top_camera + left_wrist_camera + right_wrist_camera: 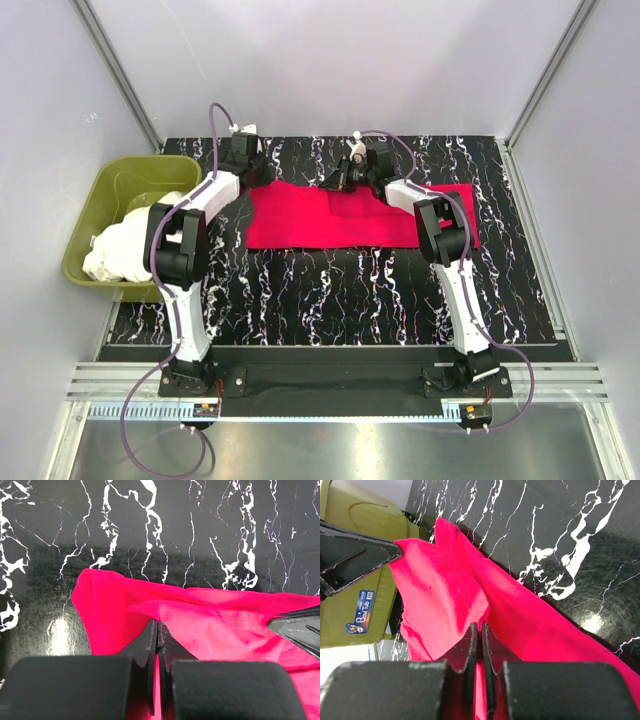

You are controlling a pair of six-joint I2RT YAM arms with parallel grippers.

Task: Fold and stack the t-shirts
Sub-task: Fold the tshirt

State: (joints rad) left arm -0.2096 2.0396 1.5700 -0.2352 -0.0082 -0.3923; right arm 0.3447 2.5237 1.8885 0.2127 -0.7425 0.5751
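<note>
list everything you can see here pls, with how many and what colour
red t-shirt: one, crimson, spread across the middle of the table, its far edge pinched by both grippers
white t-shirts: a heap, count unclear, white to cream, inside the tub
tub: one, olive green, at the left edge of the table
label: one, blue, on the tub's outer wall
table: one, black with white marble veins
arms: two, white and black, bases at the near edge, each with a purple cable
left gripper: one, black, closed on the shirt's left part
right gripper: one, black, closed on the shirt nearer its middle
</note>
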